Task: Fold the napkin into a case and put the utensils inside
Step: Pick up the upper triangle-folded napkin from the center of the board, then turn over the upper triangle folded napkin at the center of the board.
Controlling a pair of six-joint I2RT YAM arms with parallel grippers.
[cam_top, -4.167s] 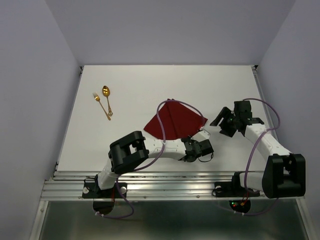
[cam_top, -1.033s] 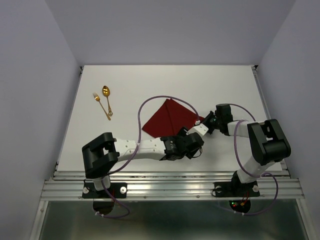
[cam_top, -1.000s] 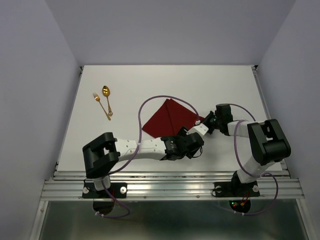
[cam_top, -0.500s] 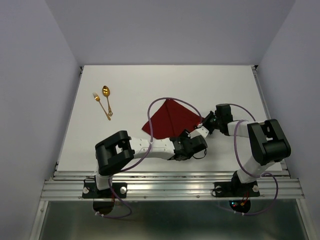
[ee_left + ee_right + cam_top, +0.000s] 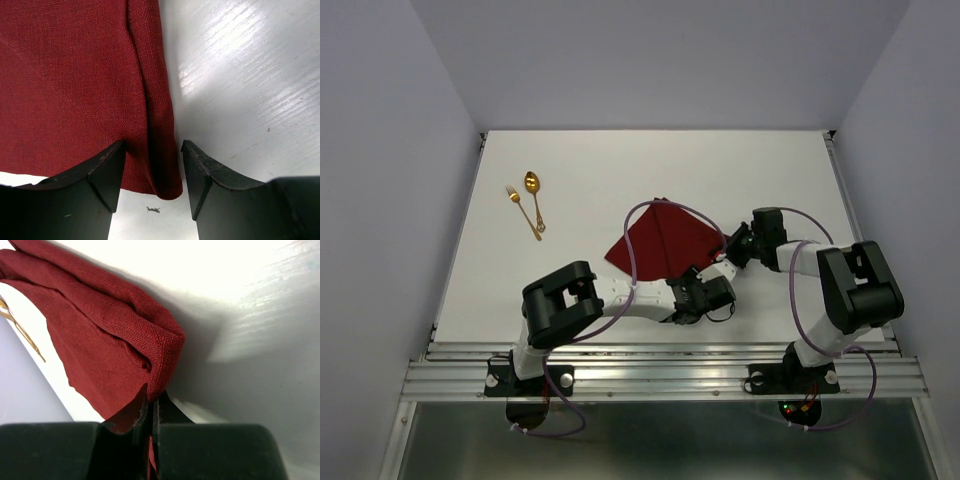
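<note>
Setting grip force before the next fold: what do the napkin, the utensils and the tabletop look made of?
Napkin: woven cloth, matte maroon; visible weave and soft folded edge.
Spoon and fork: probably metal, glossy gold; too small to confirm.
Tabletop: hard, smooth white, semi-gloss; streaky glare, material unclear.

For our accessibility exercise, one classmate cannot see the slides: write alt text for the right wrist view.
The right gripper is shut on a corner of the folded dark red napkin, whose layers bunch up just beyond it. The cloth rests on a white table.
</note>
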